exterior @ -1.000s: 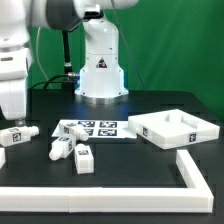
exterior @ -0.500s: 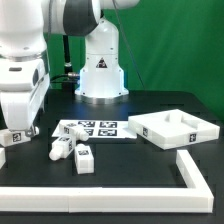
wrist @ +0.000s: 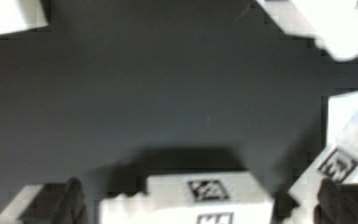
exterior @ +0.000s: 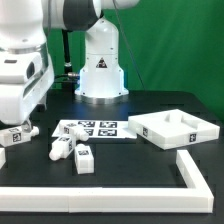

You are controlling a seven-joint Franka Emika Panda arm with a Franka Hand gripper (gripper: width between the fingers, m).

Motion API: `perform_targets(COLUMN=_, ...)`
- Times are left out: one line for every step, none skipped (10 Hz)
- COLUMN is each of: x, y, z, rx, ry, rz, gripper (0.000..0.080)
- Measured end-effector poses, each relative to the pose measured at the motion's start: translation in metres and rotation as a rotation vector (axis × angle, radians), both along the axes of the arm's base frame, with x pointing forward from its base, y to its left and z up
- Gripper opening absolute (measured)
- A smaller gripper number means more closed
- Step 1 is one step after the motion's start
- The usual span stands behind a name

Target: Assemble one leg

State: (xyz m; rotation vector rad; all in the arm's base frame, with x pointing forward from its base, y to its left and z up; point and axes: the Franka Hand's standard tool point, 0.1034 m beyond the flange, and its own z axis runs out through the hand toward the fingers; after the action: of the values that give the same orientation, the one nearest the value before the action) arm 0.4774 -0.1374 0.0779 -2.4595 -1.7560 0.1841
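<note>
Alignment matters most in the exterior view. The gripper (exterior: 27, 122) hangs low at that view's left, just beside the leg (exterior: 11, 133), which lies on its side on the black table (exterior: 130, 185). The arm's white bulk partly hides the jaws, but they are parted. To take this leg well, I judge the fingers should straddle its short width, centred, and descend square, so the peg neither rolls nor skids away. Three other legs (exterior: 72, 154) lie close together near the marker board (exterior: 90, 130). The square panel (exterior: 175, 128), with its raised rim, sits well apart at the view's right. The legs look like hard, smooth, chunky plastic, probably slippery on the matte tabletop.

The wrist view is blurred. A blocky tagged white piece (wrist: 194, 190) shows against the dark table, with a second tagged piece (wrist: 345, 165) just beside it. Which legs these are I cannot tell. The jaws are plainly open here.
</note>
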Motion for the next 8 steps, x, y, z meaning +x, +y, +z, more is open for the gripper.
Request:
perform_targets(x=0.0062, y=0.01, z=0.0026, rx=-0.023, ry=0.002, rz=-0.119, gripper=0.0649)
perform_targets(x=0.0062, y=0.01, z=0.0026, rx=-0.023, ry=0.002, rz=-0.119, gripper=0.0649)
perform_targets(x=0.0062, y=0.01, z=0.0026, rx=-0.023, ry=0.002, rz=-0.119, gripper=0.0649)
perform_targets(x=0.0062, y=0.01, z=0.0026, rx=-0.023, ry=0.002, rz=-0.119, gripper=0.0649)
perform_targets(x=0.0062, y=0.01, z=0.0026, rx=-0.023, ry=0.002, rz=-0.119, gripper=0.0649)
perform_targets(x=0.0062, y=0.01, z=0.0026, rx=-0.023, ry=0.002, rz=-0.119, gripper=0.0649)
perform_targets(x=0.0062, y=0.01, z=0.0026, rx=-0.023, ry=0.002, rz=-0.119, gripper=0.0649)
perform_targets(x=0.0062, y=0.01, z=0.0026, rx=-0.023, ry=0.002, rz=-0.119, gripper=0.0649)
